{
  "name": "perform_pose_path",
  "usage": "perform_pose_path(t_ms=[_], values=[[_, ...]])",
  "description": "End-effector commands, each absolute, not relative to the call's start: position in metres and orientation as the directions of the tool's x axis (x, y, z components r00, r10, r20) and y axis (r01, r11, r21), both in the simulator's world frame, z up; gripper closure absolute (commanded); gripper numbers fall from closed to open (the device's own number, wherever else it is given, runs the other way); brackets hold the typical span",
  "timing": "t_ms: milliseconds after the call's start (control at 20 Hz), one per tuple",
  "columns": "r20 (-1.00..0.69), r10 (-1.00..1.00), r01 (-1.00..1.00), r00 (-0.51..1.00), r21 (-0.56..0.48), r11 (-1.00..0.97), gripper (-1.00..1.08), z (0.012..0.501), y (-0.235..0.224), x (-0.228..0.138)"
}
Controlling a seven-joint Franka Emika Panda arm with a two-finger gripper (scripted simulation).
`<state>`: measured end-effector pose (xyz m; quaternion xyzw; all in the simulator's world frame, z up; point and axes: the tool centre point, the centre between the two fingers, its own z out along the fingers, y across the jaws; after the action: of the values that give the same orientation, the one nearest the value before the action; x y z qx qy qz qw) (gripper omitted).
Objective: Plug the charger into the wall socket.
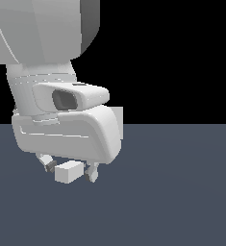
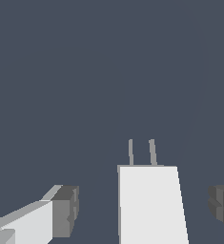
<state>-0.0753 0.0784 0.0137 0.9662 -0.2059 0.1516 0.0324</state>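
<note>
A: What's hidden or cut off?

B: In the exterior view the arm's bulk fills the upper left of the frame and covers most of a pale square patch point(image 1: 117, 122) behind it; I can't tell what that is. In the wrist view the charger point(image 2: 151, 205) runs off the bottom edge.

A: And the gripper point(image 1: 69, 171)?

B: Spread wide, released. In the wrist view both dark pads point(image 2: 66, 211) stand apart from the block, with floor point(image 2: 108, 71) showing in each gap. It grasps nothing.

A: How does the charger look?

B: A plain white block with two thin grey prongs point(image 2: 142, 152) on one end. In the exterior view it sits between the fingertips, lower left of centre.
</note>
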Motion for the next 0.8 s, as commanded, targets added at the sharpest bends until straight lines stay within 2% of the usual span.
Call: perform_pose_path(t_ms=[0, 50, 750], values=[[0.307, -0.389, -0.408, 0.869, -0.001, -0.913, -0.92, 0.0116, 0.0784, -0.0748], [0.307, -0.389, -0.408, 0.869, -0.001, -0.913, 1.08, 0.0116, 0.0784, -0.0748], [0.308, -0.38, -0.399, 0.872, -0.001, -0.917, 1.08, 0.0132, 0.077, -0.0741]])
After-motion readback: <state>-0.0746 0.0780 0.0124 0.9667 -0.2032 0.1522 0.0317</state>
